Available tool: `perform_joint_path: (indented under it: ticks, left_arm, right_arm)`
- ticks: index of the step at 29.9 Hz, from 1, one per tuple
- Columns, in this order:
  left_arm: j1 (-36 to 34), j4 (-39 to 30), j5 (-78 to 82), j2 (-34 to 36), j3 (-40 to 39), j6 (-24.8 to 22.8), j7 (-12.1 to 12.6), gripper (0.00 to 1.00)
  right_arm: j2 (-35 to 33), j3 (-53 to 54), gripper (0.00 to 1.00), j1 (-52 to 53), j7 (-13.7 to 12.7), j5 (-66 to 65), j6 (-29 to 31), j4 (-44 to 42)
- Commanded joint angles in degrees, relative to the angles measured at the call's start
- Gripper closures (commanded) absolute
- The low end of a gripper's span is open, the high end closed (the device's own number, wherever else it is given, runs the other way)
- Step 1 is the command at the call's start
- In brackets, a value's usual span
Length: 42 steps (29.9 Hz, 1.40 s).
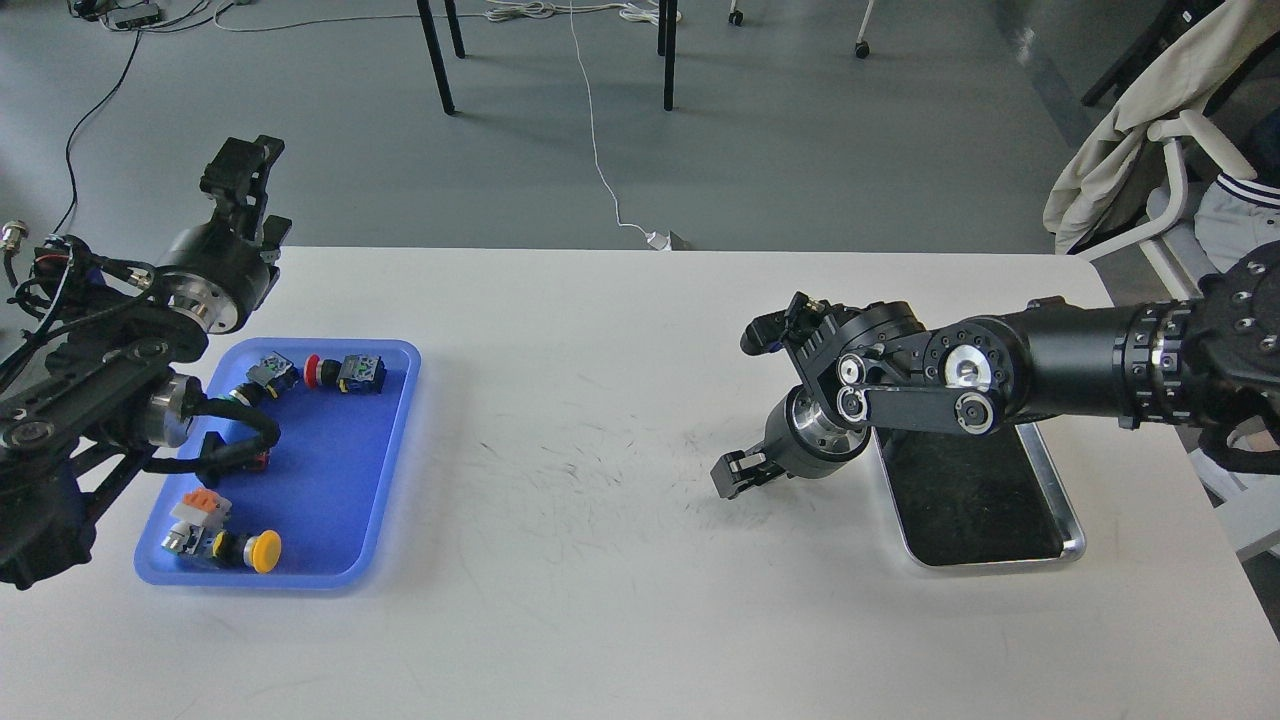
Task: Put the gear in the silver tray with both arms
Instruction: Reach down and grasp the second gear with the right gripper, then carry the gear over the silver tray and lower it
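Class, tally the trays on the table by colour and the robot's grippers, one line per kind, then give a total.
Blue tray: 1
Silver tray: 1
Grippers, left gripper and right gripper: 2
Total: 4

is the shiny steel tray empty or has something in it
Empty where visible: the shiny rectangular steel tray shows only bare dark bottom; its far end is hidden by the right arm.
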Motion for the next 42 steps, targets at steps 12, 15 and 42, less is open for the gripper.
perform_joint_path:
  ticks: [12,15,42]
  left_arm:
    - [0.51,0.0,0.0,0.15,-0.33,0.0,-0.03,0.02]
    - [0.51,0.0,0.0,0.42,-0.42,0.0,-0.38,0.02]
    - [0.24,0.09,0.17,-1.69,0.19,0.88,-0.56,0.02]
  right_arm:
    - [1.24,0.05,0.86,-0.35,0.02,-0.04,0.0,-2.94]
    - [1.16,0.75,0.96,0.53,0.28,0.13,0.0,-3.12]
    - [-41.39,22.02,0.98,-13.17,2.04,-8.12,0.0,8.57]
